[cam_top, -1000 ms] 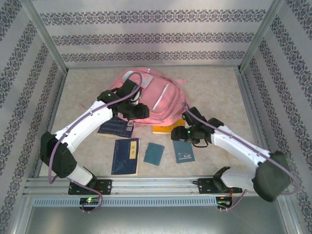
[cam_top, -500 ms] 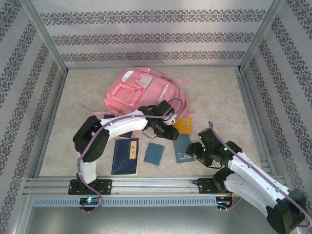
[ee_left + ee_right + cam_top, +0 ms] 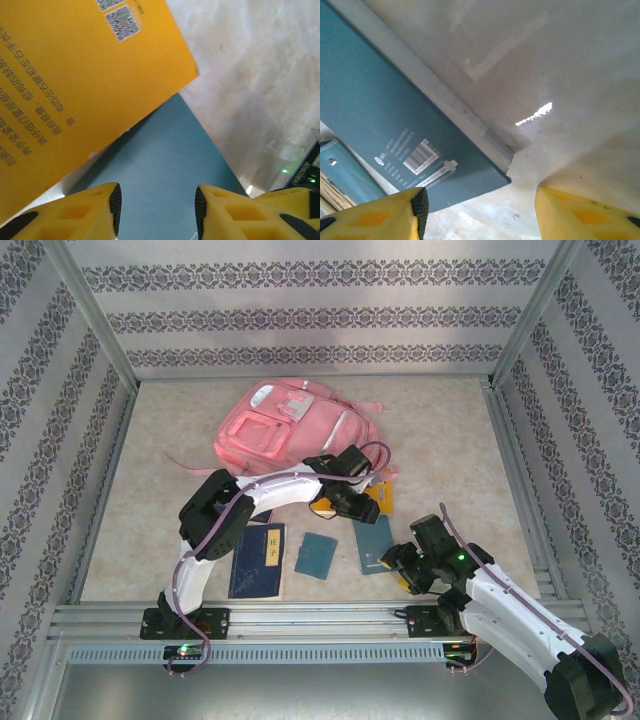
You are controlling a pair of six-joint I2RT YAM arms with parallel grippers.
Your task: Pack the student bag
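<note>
The pink student bag lies at the back of the table with its front pockets facing up. My left gripper hovers just in front of it, over an orange book that partly overlaps a teal book. In the left wrist view the gripper is open above the teal cover, with the orange book beyond it. My right gripper is low beside the teal book's near right corner. In the right wrist view it is open and that corner lies between the fingers, untouched.
A dark blue book and a small teal notebook lie left of the teal book. Another dark book edge peeks out under the left arm. Patterned walls and metal rails close in the table.
The left gripper left the bag and swung right and nearer, over the orange and teal books. The right arm pulled back toward the near edge, and its jaws narrowed a little.
</note>
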